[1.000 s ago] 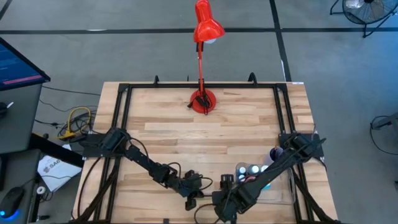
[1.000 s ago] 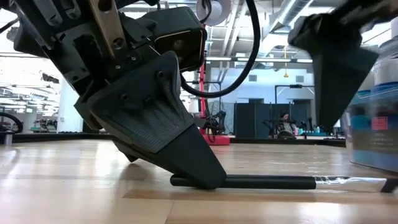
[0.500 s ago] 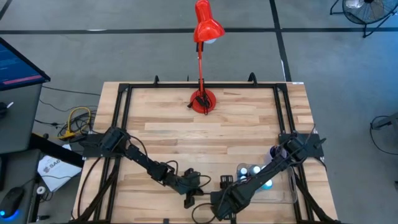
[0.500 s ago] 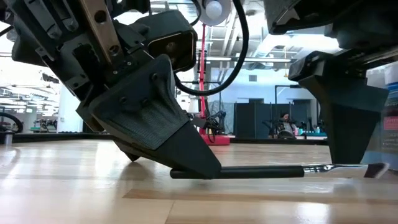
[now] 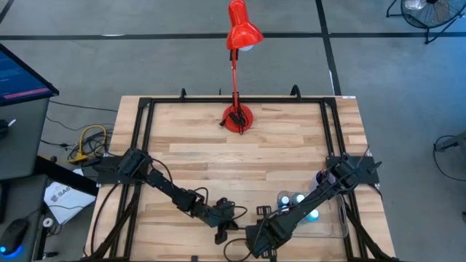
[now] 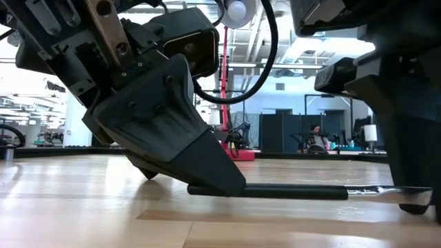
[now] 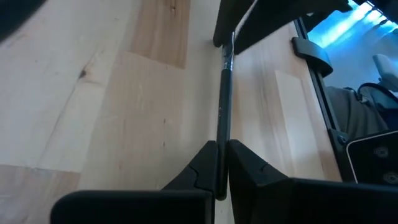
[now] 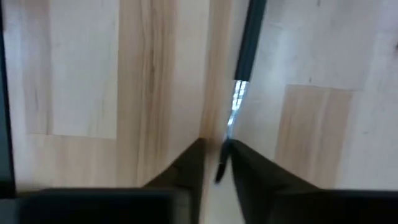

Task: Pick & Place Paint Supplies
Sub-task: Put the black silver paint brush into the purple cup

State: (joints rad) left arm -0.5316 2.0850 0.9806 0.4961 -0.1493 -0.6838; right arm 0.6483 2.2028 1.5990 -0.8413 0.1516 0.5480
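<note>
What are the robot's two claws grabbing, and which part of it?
The left gripper pinches the paintbrush at its dark handle end. The right gripper closes around its bristle tip, just past the silver ferrule.

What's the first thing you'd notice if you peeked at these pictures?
Both grippers meet at the table's near edge, one at each end of a thin dark paintbrush. The left gripper is shut on its handle, and the right gripper closes around its silvery tip end. At the far edge stands a bright red desk lamp, and small white-capped paint bottles sit near the right arm.
</note>
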